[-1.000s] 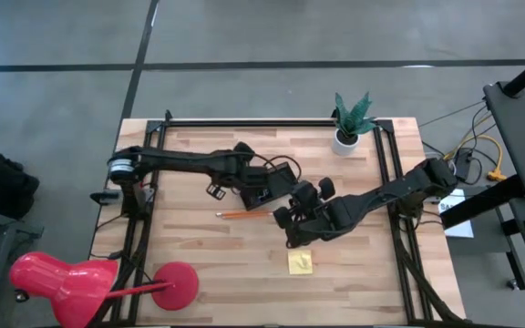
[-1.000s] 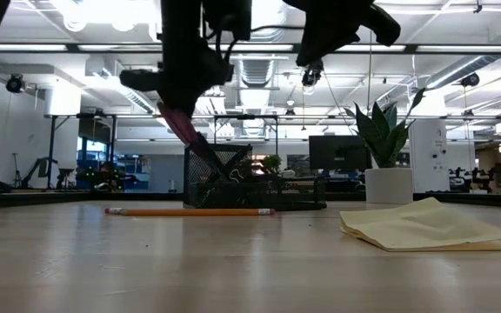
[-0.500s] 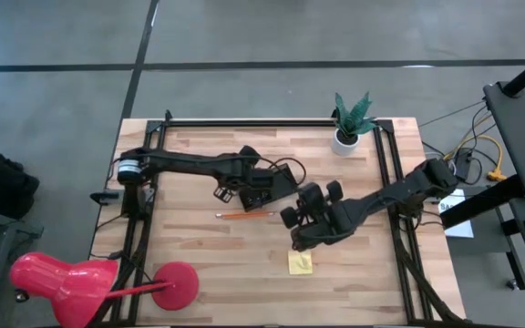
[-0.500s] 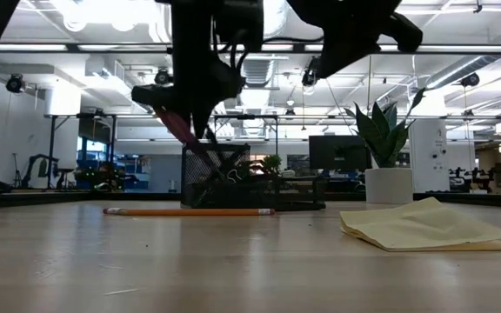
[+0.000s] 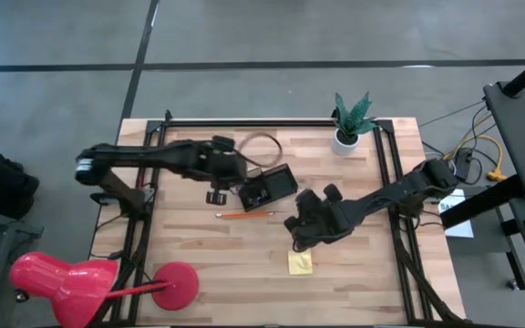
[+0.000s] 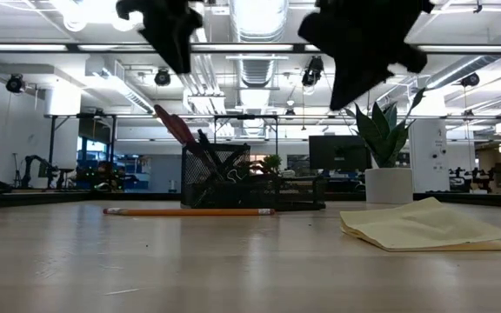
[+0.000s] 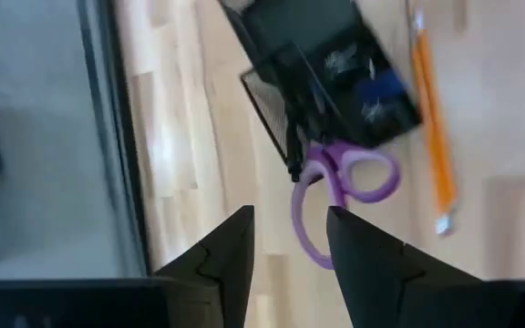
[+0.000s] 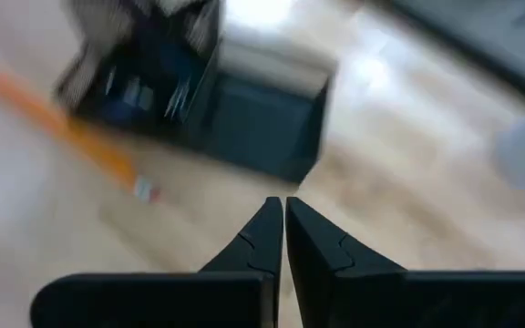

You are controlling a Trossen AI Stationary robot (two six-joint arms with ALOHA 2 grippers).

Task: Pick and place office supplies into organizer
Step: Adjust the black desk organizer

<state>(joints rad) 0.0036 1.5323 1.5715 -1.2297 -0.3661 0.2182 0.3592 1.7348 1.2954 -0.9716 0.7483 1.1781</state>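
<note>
Left gripper [image 7: 287, 239]: being held above the table beside the organizer's left end, jaws apart, nothing between them.
Scissors [image 7: 340, 182]: being propped in the organizer [image 5: 268, 189], purple handles sticking out over its mesh edge, tilted.
Right gripper [image 8: 283, 230]: being held above the table between organizer and sticky-note pad, jaws together, empty.
Pencil [image 5: 244, 215]: lying on the wood just in front of the organizer.
Sticky-note pad [image 5: 300, 262]: lying flat nearer the front edge, apart from the rest.
Plant pot [image 5: 345, 140]: standing at the back edge.
</note>
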